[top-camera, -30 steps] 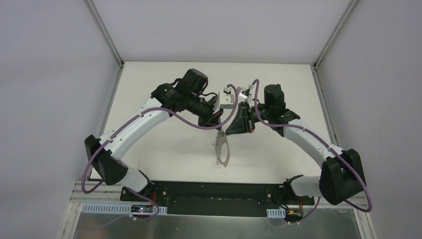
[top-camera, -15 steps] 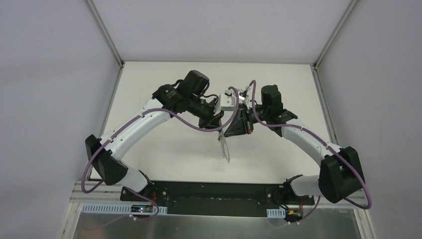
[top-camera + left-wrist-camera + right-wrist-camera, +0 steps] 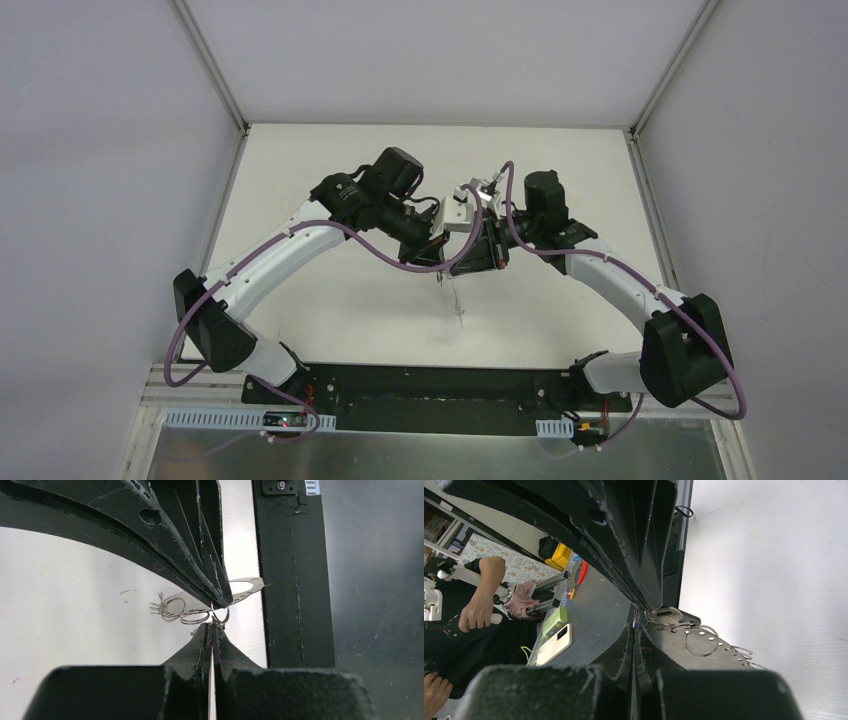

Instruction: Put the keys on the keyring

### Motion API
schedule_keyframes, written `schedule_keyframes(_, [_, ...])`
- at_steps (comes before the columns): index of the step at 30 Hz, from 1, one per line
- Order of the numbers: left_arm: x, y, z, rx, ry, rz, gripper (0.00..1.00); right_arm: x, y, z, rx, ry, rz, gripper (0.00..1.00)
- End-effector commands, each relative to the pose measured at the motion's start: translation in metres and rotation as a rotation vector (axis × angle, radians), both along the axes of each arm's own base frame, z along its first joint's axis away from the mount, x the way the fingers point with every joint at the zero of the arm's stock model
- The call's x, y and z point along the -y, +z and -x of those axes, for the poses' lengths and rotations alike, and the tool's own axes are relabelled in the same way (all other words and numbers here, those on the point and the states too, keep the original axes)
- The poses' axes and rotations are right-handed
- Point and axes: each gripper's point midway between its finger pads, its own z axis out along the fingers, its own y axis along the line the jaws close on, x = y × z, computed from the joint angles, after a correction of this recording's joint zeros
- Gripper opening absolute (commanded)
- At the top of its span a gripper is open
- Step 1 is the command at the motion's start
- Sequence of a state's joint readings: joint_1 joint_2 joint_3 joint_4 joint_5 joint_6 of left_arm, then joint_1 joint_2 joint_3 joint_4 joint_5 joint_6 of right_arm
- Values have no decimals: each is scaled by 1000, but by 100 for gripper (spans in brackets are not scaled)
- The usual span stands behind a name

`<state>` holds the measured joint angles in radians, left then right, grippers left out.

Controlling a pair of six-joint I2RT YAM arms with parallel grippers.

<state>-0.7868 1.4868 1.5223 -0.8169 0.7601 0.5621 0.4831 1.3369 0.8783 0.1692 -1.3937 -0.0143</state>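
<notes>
Where your left gripper (image 3: 212,626) and right gripper (image 3: 636,625) meet tip to tip — fingers (image 3: 197,647) pressed together — the keyring (image 3: 456,300) dangles beneath them.

The overhead camera looks down from behind the arm bases (image 3: 285,368) over the whole tabletop (image 3: 330,310). Wrist cameras sit close behind the left hand (image 3: 212,626) and right hand (image 3: 635,625), facing each other; all share the keyring (image 3: 186,615).

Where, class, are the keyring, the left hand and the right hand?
keyring (image 3: 456,298): top view, its thin hanging edge.
left hand (image 3: 212,630): left wrist view, closed fingertips.
right hand (image 3: 635,630): right wrist view, closed fingertips.
</notes>
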Motion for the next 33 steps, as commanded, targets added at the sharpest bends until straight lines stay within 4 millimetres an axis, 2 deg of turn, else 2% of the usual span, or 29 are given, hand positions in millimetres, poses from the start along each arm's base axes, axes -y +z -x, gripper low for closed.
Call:
schedule_keyframes(1, [0, 11, 8, 26, -37, 33, 0, -1, 12, 2, 57, 41, -44, 0])
schedule_keyframes(18, [-1, 21, -6, 55, 15, 47, 0, -1, 9, 6, 72, 44, -44, 0])
schedule_keyframes(33, [1, 26, 7, 13, -37, 80, 0, -3, 4, 1, 65, 20, -28, 0])
